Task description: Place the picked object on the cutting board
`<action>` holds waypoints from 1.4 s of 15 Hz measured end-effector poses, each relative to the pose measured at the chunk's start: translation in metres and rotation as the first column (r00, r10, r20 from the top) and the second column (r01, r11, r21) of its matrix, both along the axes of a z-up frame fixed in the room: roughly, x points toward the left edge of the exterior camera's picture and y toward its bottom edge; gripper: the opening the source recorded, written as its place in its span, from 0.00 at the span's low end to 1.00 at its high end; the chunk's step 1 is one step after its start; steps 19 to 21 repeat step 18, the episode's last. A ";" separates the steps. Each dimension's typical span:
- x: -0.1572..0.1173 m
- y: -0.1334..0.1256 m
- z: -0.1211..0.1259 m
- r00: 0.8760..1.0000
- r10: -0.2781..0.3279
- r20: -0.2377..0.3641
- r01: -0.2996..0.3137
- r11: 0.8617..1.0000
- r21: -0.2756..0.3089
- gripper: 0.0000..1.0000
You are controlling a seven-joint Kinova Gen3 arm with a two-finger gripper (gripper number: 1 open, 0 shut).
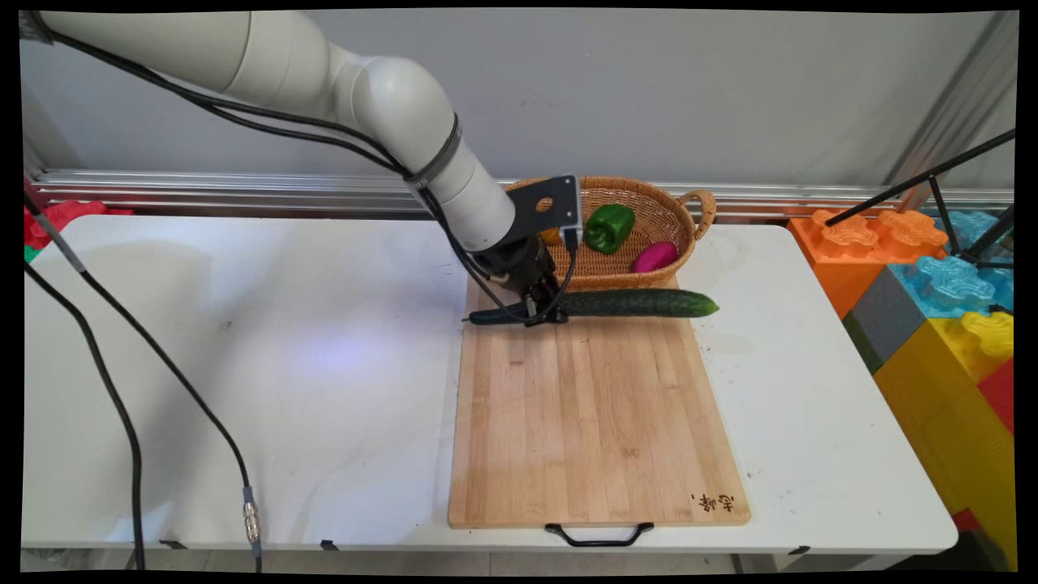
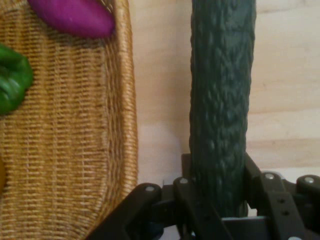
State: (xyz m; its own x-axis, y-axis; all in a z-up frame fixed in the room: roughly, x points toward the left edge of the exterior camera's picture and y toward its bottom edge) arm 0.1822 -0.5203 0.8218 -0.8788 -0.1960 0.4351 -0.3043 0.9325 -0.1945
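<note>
At frame centre the gripper [image 1: 542,315] is clamped on the left part of a cucumber [image 1: 632,303], which lies across the top edge of the board [image 1: 596,422]. Just above it, a basket [image 1: 649,212] holds a green pepper [image 1: 609,228] and a magenta piece [image 1: 654,256].

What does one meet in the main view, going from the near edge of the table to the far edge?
Black handle → wooden cutting board → cucumber, held by the gripper → wicker basket.
</note>
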 end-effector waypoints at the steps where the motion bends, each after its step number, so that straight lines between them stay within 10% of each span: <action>1: 0.001 0.001 -0.002 1.000 -0.001 0.004 0.001 1.000 0.004 0.00; 11: 0.002 0.009 -0.027 0.999 -0.012 0.034 0.011 0.999 0.046 0.00; 12: 0.002 0.010 -0.028 0.999 -0.014 0.034 0.013 0.999 0.051 1.00; 21: 0.003 0.016 -0.032 0.999 -0.020 0.027 0.018 0.997 0.080 1.00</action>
